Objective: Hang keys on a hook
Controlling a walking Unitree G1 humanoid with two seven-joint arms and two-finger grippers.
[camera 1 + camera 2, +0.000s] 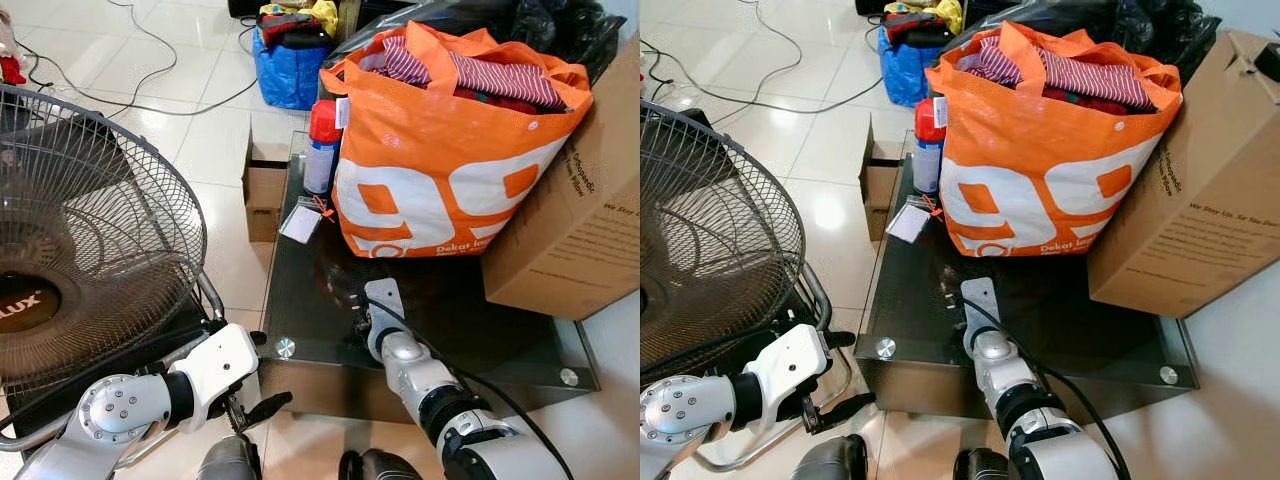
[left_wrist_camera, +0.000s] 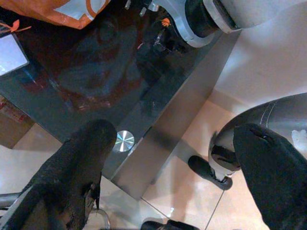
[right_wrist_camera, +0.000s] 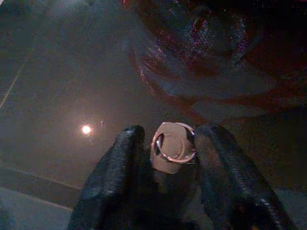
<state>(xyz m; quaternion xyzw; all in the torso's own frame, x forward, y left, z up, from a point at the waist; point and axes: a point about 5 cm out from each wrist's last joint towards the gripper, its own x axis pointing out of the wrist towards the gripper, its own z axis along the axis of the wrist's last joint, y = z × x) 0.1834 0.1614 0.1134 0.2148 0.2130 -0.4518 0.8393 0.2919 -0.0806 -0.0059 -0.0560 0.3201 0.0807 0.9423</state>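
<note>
Right gripper (image 3: 165, 158) is down on the dark glass table (image 1: 320, 300), near its front edge. In the right wrist view the fingers (image 3: 117, 163) are closed most of the way around the keys (image 3: 171, 151): a silver key head with a ring sits between the pads, the rest hidden behind the fingers. From the head views the keys are blocked by the wrist. No hook can be made out.

Left gripper (image 2: 168, 177) hangs off the table's front corner, jaws wide apart, holding nothing.

Orange bag (image 1: 440, 180) at the back of the table is stuffed with striped red cloth (image 1: 500, 75); spray can (image 1: 322, 145) beside it; cardboard box (image 1: 585, 210) is cut off by the frame. Fan (image 1: 90, 240) at left.
</note>
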